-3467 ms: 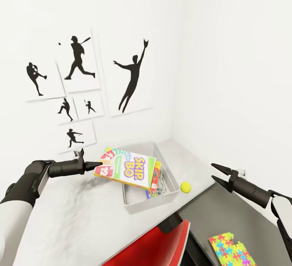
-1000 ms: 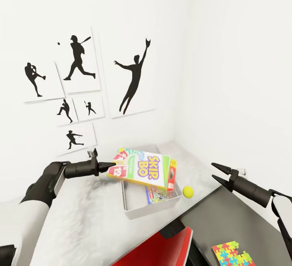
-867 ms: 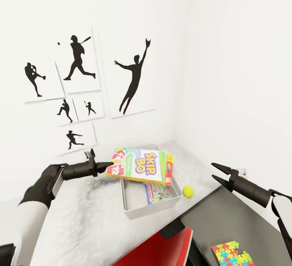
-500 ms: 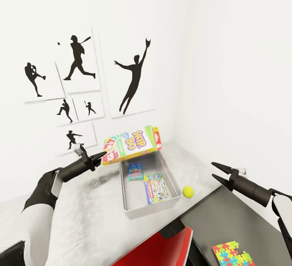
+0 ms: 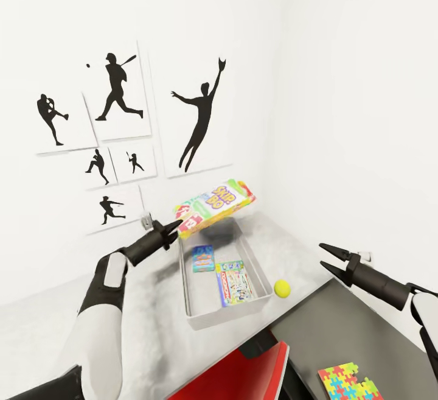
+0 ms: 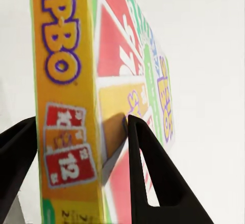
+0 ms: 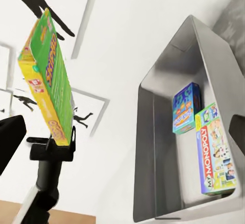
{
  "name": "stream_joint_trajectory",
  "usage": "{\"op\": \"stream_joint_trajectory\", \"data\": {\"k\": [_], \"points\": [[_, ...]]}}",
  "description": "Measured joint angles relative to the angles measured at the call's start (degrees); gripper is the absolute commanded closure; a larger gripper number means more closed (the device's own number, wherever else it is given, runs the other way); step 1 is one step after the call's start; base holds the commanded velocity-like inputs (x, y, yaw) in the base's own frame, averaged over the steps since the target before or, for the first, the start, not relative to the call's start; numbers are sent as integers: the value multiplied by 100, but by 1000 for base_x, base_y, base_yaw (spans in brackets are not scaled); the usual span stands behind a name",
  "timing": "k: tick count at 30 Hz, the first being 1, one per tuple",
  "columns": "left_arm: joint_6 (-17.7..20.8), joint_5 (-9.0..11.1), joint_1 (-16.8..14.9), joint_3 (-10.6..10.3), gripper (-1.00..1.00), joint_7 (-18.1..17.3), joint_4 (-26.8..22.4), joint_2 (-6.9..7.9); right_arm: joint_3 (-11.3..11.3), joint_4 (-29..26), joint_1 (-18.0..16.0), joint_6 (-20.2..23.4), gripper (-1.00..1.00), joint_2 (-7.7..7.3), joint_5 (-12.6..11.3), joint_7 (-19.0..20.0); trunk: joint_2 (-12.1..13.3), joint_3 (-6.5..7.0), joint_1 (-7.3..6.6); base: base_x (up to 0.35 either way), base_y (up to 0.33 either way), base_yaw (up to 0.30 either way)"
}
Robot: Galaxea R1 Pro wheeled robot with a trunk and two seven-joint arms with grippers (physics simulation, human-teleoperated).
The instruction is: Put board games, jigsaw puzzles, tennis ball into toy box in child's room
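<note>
My left gripper [image 5: 174, 227] is shut on the corner of the yellow-green-orange board game [image 5: 214, 204], holding it tilted in the air above the far end of the toy box [image 5: 224, 315]. In the left wrist view the game's edge [image 6: 65, 81] sits between the two dark fingers. Inside the grey toy box [image 7: 147, 147] lie a blue board game [image 5: 202, 258] and a white-green one with a red band [image 5: 235, 282]. The tennis ball [image 5: 280, 288] rests on the table [image 5: 140, 327] just right of the box. My right gripper [image 5: 326, 258] hangs open beyond the ball. One jigsaw puzzle [image 5: 350, 383] lies on the dark side unit.
A red chair [image 5: 243, 368] stands against the table's front edge. The dark grey side unit [image 5: 356, 333] joins the table on the right. White walls with black baseball silhouettes close in behind and to the right.
My left gripper has lifted the yellow-green-orange game up and back off the toy box, tilting it and uncovering the two games inside. The right arm has stayed put.
</note>
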Motion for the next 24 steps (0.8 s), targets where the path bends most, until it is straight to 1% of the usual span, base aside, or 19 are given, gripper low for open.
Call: {"op": "stream_joint_trajectory", "data": {"k": [2,3,4,5,6,7,8,9,10,11,13,14,16,17,18,20,22,23,24], "points": [[-355,868,5,-143,100,746,165,-1,-29,0,-1,0,-100,-6,-1,-4,0,0,0,0,0,0],[-823,1429,12,-363,100,1149,401,0,-78,-3,-2,0,-100,-9,-13,-7,0,0,0,0,0,0],[-1326,1831,19,-641,100,1377,636,-1,-121,-3,-3,0,-100,-17,-18,-8,1,0,0,0,0,0],[-1624,2089,27,-862,100,1463,765,-2,-145,-2,-3,0,-100,-37,-19,-8,0,0,0,0,0,0],[-1877,2301,33,-1094,100,1520,855,-2,-163,-2,-3,0,-100,-78,-25,-8,-1,0,0,0,0,0],[-2110,2421,44,-1336,100,1560,919,-2,-190,-1,-3,0,-100,-130,-31,-9,-1,0,0,0,0,0],[-2435,2549,96,-1677,100,1598,974,-2,-271,-1,-4,0,-100,-216,-42,-9,-1,0,0,0,0,0],[-2644,2648,152,-1857,100,1614,995,-2,-343,-1,-4,0,-100,-270,-51,-9,-1,0,0,0,0,0],[-2746,2749,177,-1933,100,1618,1001,-2,-383,-1,-3,0,-100,-294,-53,-9,-1,0,0,0,0,0],[-2973,2899,222,-2082,100,1634,1017,-2,-462,-1,-4,0,-100,-339,-63,-9,-1,0,-1,0,0,0],[-3493,3230,317,-2489,100,1703,1090,-2,-576,2,-3,-1,-100,-407,-70,-9,-1,-1,-1,0,0,0],[-3758,3431,394,-2723,100,1755,1128,-2,-605,4,-3,-1,-100,-426,-69,-9,-1,-1,0,0,0,0],[-4245,3956,581,-3186,100,1848,1146,-2,-636,13,-3,-1,-100,-451,-62,-9,-1,-1,0,0,0,0],[-4539,4306,700,-3607,100,1900,1113,-7,-646,30,-6,-1,-100,-463,-60,-9,-1,-1,0,0,0,0],[-4721,4505,794,-3957,100,1950,1070,-9,-650,35,-8,-1,-100,-468,-60,-9,-1,-1,0,0,0,0],[-5076,4874,1046,-4552,100,2100,861,-9,-654,40,-10,-1,-100,-477,-59,-9,-2,-1,0,0,0,0],[-5337,5198,1384,-4889,100,2288,370,-9,-656,47,-9,-1,-100,-491,-59,-9,-3,-1,-1,0,0,0],[-5429,5334,1678,-5061,100,2494,-94,-9,-657,50,-9,-1,-100,-497,-59,-9,-4,-1,-1,0,0,0],[-5466,5394,1872,-5162,100,2677,-397,-9,-657,48,-8,-1,-100,-499,-59,-9,-3,-1,-1,0,0,0]]}}
